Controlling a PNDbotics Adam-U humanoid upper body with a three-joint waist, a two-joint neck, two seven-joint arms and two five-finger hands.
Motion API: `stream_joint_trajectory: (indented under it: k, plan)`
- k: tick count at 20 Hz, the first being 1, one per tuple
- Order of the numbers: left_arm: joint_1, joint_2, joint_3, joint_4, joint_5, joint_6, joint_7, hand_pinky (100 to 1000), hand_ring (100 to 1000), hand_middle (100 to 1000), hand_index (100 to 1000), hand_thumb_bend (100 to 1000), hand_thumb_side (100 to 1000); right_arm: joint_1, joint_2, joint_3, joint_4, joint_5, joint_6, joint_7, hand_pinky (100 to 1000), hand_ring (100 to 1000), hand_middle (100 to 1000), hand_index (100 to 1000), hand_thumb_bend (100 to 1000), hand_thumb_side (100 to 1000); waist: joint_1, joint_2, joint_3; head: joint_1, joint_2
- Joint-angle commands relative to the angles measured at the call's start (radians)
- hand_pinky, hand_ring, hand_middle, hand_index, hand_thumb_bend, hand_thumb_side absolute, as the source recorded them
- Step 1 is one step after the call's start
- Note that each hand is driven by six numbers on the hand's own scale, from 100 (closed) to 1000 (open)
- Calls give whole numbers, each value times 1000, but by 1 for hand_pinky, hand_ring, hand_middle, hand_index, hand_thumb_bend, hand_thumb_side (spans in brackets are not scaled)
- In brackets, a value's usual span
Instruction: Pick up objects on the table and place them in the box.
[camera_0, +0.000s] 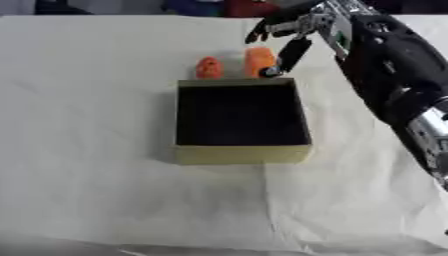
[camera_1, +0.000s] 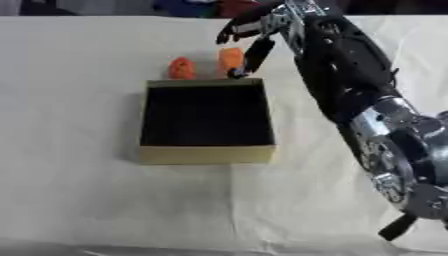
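A square box (camera_0: 241, 154) with tan walls and a dark inside stands mid-table. Just behind its far wall are two orange objects: a small rounded one (camera_0: 208, 68) and a taller one (camera_0: 257, 61), with something pale between them. My right hand (camera_0: 306, 23) reaches in from the upper right and hovers over the taller orange object. Its fingers (camera_0: 261, 32) stretch out above and behind the object, and its thumb (camera_0: 293, 53) points down along the object's right side, close to the box's far right corner. The hand is open. My left hand does not show.
A white cloth (camera_0: 87, 150) with soft folds covers the table. My right forearm (camera_1: 394, 150) runs down the right side of the views. Blue, red and dark things (camera_0: 219, 7) lie along the far edge.
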Motion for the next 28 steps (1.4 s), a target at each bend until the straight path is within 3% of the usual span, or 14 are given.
stream_joint_trajectory:
  k: [1,9,16,23,28]
  plan:
    - [-10,10,2,-17,-1,-1,-3,759,549,633,773,100,847,-27,1,5,16,34,6,19,889,905,909,976,348,483,3,-12,5,-5,-1]
    - [-11,7,3,-17,-1,-1,-3,759,548,632,773,100,848,-26,8,-7,22,101,43,-13,887,910,911,975,342,483,2,-7,10,-11,-7]
    - [-12,4,3,-17,-2,-1,-5,760,548,633,772,100,846,-25,13,-10,3,100,37,-25,889,914,914,975,375,489,3,0,13,-15,-11]
    - [-11,4,4,-17,-5,-2,-7,760,548,633,771,100,846,-33,1,-20,-90,63,23,-23,890,912,910,970,345,504,5,5,12,-13,-9]
    - [-14,9,4,-17,-5,-3,-8,761,548,633,770,100,845,-53,-15,-28,-150,49,46,-6,889,918,914,970,359,503,1,7,11,-15,-17]
